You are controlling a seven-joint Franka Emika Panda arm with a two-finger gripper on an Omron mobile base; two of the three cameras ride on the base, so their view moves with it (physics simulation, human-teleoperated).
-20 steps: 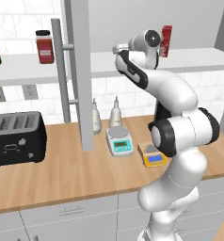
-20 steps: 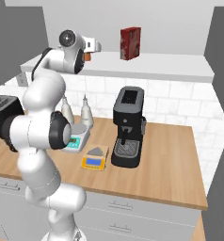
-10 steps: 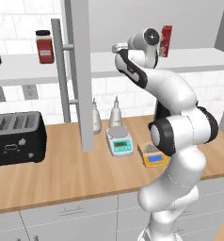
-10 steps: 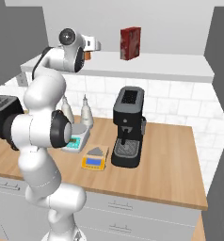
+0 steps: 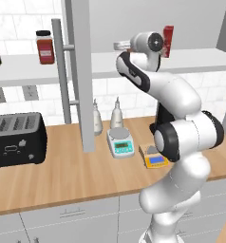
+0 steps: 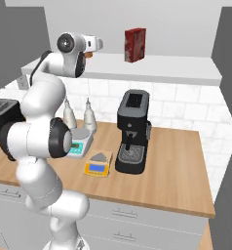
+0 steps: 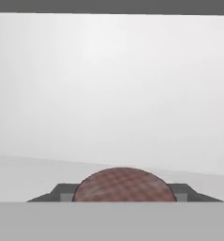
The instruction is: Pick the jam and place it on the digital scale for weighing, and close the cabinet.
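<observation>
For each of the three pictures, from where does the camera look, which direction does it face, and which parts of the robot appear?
Left base view: behind-left of the arm, facing the counter and open cabinet; arm rises lower right.
Right base view: behind-right, facing the coffee machine and shelf; arm rises lower left.
Hand view: on the hand, looking along the shelf, the jam between the fingertips.
Both base views share the digital scale and red box.

No text can be read anywhere. The red jar (image 5: 45, 47) on the shelf (image 5: 34, 63) carries a label, and the two scales on the desk (image 5: 72, 173) have displays, but all are too small to read.
</observation>
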